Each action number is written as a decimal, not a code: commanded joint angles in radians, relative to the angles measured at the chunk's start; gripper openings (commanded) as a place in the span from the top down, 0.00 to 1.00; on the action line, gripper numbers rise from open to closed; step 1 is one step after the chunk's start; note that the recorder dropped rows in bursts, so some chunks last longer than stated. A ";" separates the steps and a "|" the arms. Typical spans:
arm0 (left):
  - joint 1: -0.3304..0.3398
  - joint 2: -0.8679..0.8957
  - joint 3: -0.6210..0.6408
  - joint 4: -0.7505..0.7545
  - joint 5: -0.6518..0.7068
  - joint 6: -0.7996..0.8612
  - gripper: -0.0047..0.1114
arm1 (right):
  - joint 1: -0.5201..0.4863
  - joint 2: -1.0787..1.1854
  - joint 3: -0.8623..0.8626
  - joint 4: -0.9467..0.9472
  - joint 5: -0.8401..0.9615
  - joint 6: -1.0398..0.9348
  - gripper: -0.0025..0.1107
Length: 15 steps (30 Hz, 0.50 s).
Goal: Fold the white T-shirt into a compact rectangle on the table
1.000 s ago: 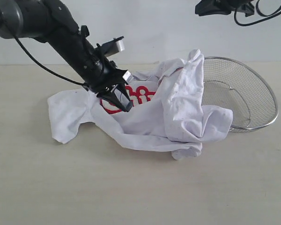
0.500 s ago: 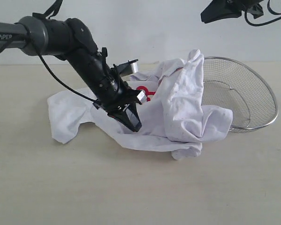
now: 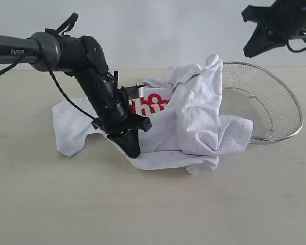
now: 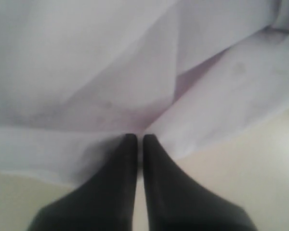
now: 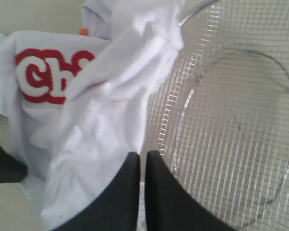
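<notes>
The large soft white cotton T-shirt [image 3: 194, 120] with red lettering is lying crumpled in a heap mid-desk on the wide pale beige desk [image 3: 143, 209], one sleeve spreading left, its right side bunching upward.

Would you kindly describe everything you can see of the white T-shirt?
The white T-shirt lies crumpled, unfolded, on the table: soft, cotton-like, faintly speckled fabric with red lettering partly hidden by folds. One sleeve spreads leftward; a raised fold on the right rests against the wire-mesh basket. The shut left gripper meets its near edge.
</notes>
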 commanded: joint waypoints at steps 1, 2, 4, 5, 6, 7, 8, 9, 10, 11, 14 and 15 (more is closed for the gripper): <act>-0.006 -0.003 0.003 0.110 0.027 -0.031 0.92 | -0.060 -0.004 0.102 -0.051 -0.103 0.008 0.98; -0.004 -0.005 0.003 0.122 0.027 -0.038 0.92 | -0.075 -0.004 0.112 -0.051 -0.115 0.013 0.98; -0.002 -0.007 0.003 0.130 0.027 -0.039 0.92 | -0.113 0.000 0.122 -0.051 -0.126 0.019 0.98; -0.002 -0.013 0.003 0.132 0.027 -0.039 0.92 | -0.132 0.002 0.122 -0.051 -0.126 0.019 0.97; -0.002 -0.016 0.003 0.140 0.027 -0.039 0.92 | -0.149 0.008 0.122 -0.051 -0.128 0.019 0.95; -0.002 -0.021 0.003 0.147 0.027 -0.039 0.92 | -0.165 0.017 0.122 -0.049 -0.128 0.017 0.91; -0.002 -0.029 0.003 0.147 0.027 -0.039 0.92 | -0.174 0.023 0.124 -0.047 -0.130 0.017 0.85; -0.002 -0.035 0.003 0.147 0.027 -0.039 0.92 | -0.181 0.033 0.124 -0.040 -0.138 0.017 0.77; -0.002 -0.048 0.003 0.143 0.027 -0.039 0.92 | -0.186 0.056 0.124 -0.043 -0.158 0.017 0.60; -0.002 -0.053 0.003 0.143 0.027 -0.039 0.92 | -0.186 0.069 0.124 -0.043 -0.170 0.010 0.50; -0.002 -0.080 0.003 0.143 0.027 -0.039 0.92 | -0.186 0.109 0.124 -0.075 -0.221 0.008 0.39; -0.002 -0.086 0.003 0.143 0.027 -0.039 0.92 | -0.186 0.119 0.124 -0.092 -0.232 0.008 0.42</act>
